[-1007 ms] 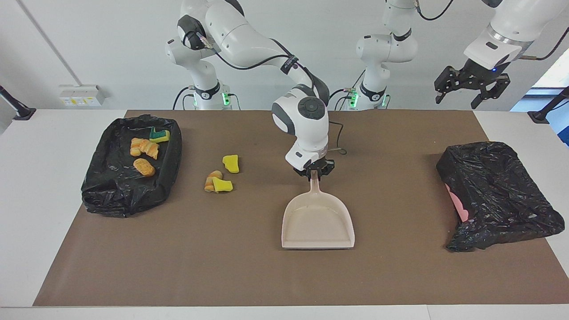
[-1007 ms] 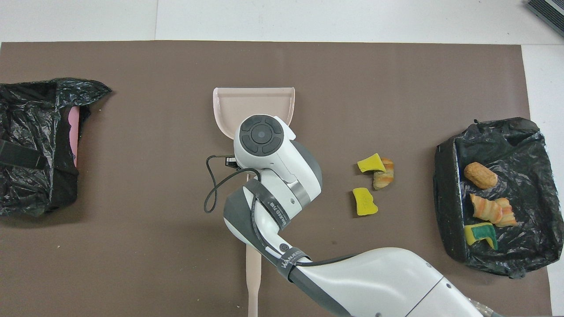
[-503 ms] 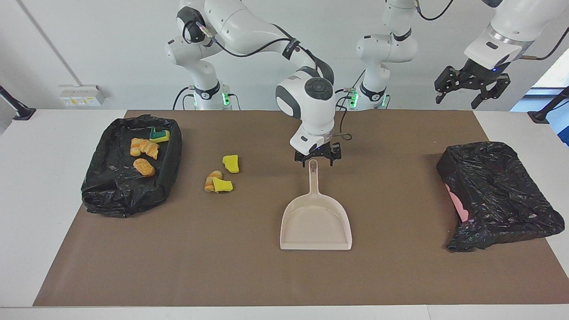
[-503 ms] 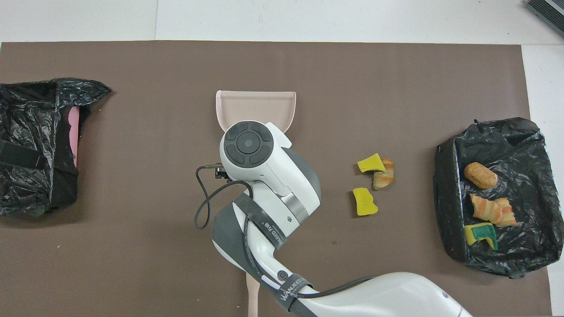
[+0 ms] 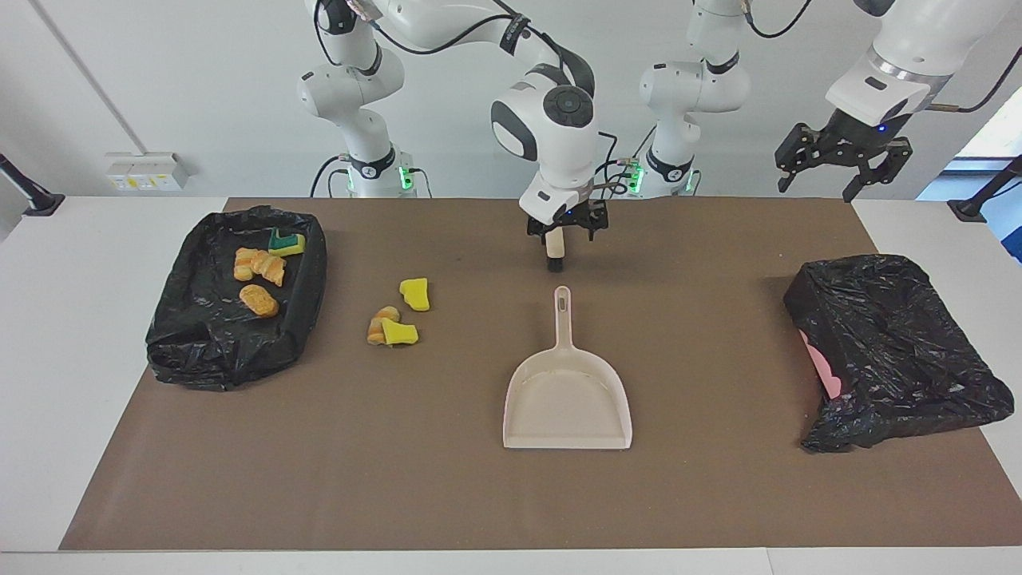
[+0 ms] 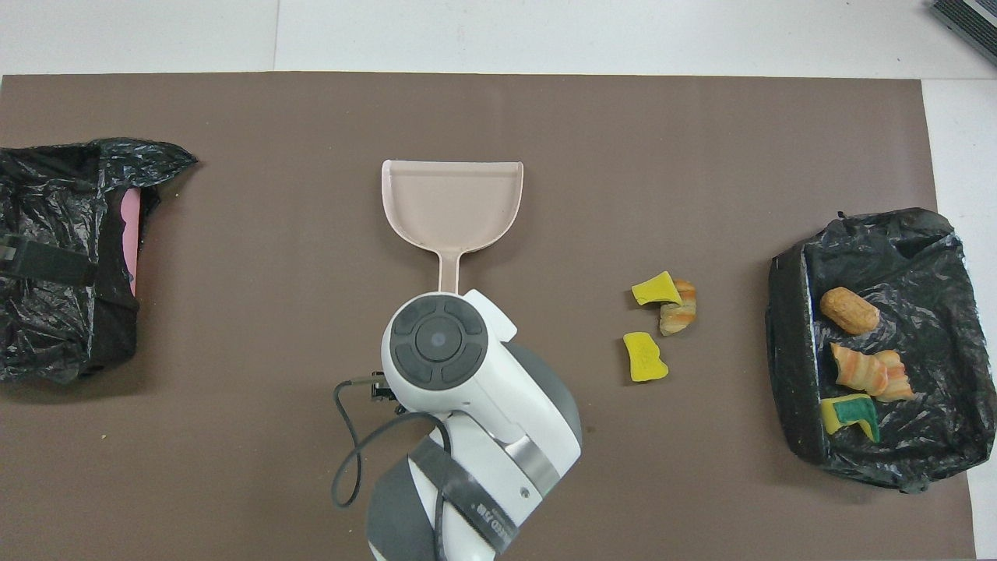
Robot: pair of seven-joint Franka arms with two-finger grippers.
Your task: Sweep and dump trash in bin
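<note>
Facing view, read from the right arm's end of the table toward the left arm's end. A black-lined bin [image 5: 231,299] lies open at the right arm's end and holds part of the trash [image 5: 259,271]: pastry lumps and a green-backed sponge chunk. Three loose pieces [image 5: 395,315] remain on the brown mat [image 5: 718,495] beside the bin, between it and the dustpan [image 5: 568,399]: two yellow sponge chunks and one pastry lump.

The dustpan lies flat at mid-table, handle toward the robots, pan empty. One second ago the right gripper [image 5: 567,231] was clamped on the handle; it has since let go and risen, and now hangs over the mat just above the handle end, fingers spread and holding nothing. A pale stub shows below it, near the handle's end; what it is cannot be told.

A second black-bagged bin [image 5: 894,351] lies on its side at the left arm's end. The left gripper [image 5: 836,164] waits raised above that end, fingers spread, empty.

Judgement: the dustpan has been set down. The three loose pieces have yet to be swept and dumped, so the task is partly complete.
</note>
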